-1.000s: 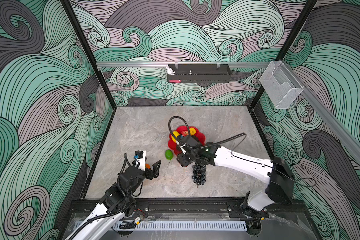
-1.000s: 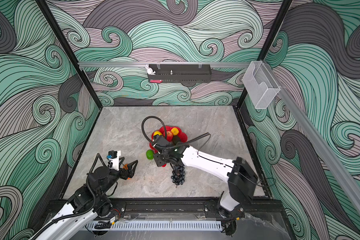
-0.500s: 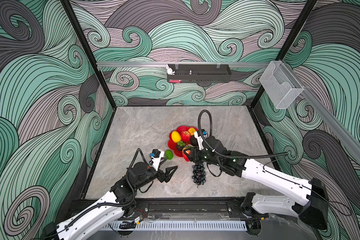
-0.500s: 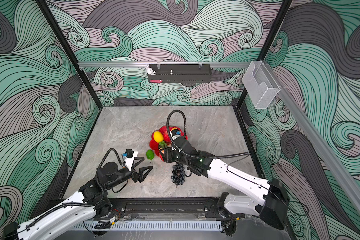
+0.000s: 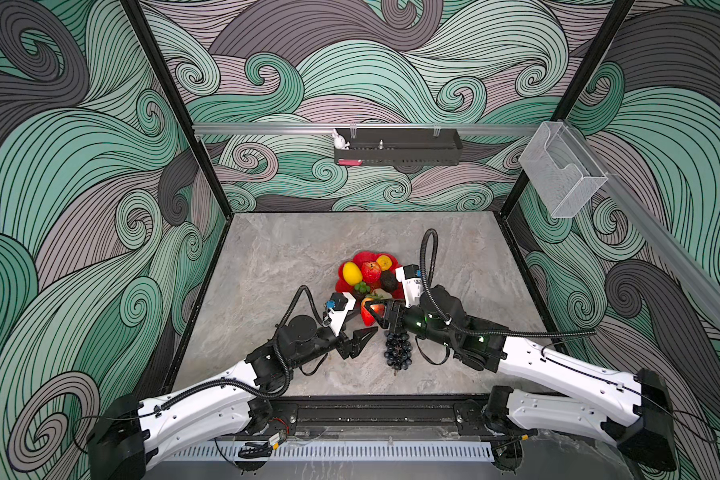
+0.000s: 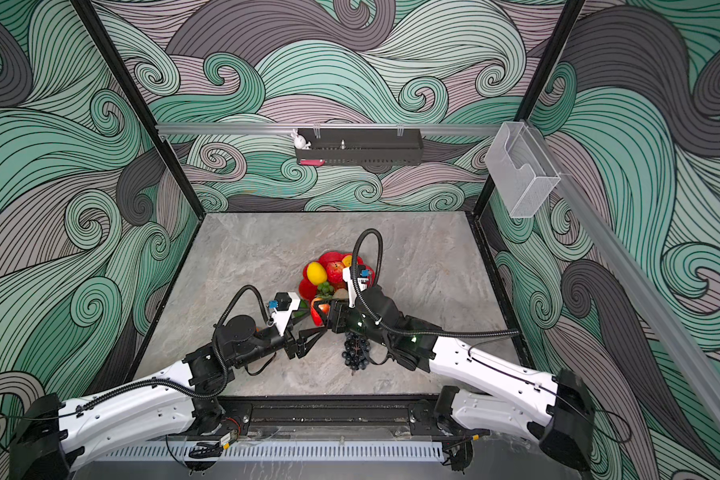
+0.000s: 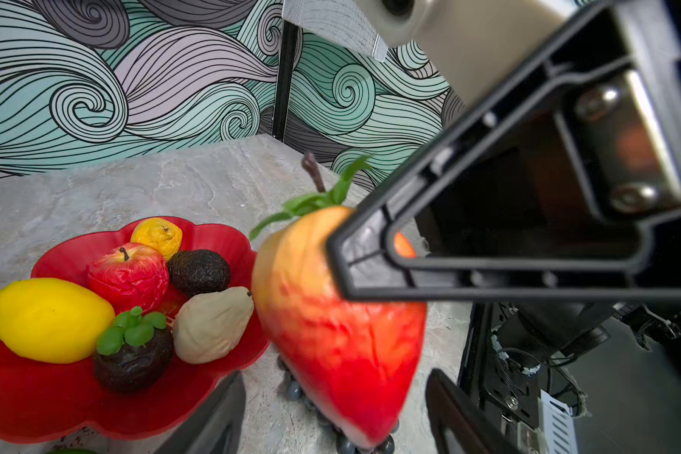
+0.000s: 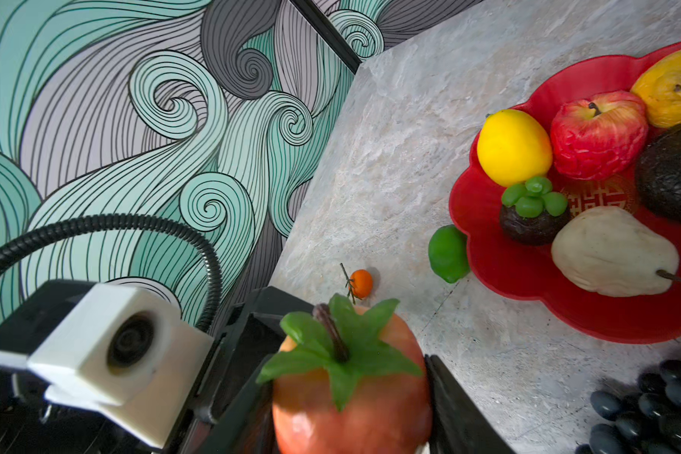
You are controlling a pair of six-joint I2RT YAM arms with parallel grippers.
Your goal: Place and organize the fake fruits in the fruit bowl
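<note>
Grey marbled tabletop [image 5: 292,257]; wave-patterned walls [image 5: 80,166]; black wall tray [image 5: 398,146] on an aluminium rail [image 5: 267,129], white rabbit figurine [image 5: 340,140] at one end; silver-white wire-mesh bin [image 5: 558,174] on the side wall.

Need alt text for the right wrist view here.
The right hand grips a red, green-capped strawberry over the table. Beside it the red fruit bowl holds a lemon, an apple and four more; a lime, small orange and grapes lie outside.

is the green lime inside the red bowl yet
No, the green lime lies on the table just outside the red fruit bowl, beside its scalloped rim.
</note>
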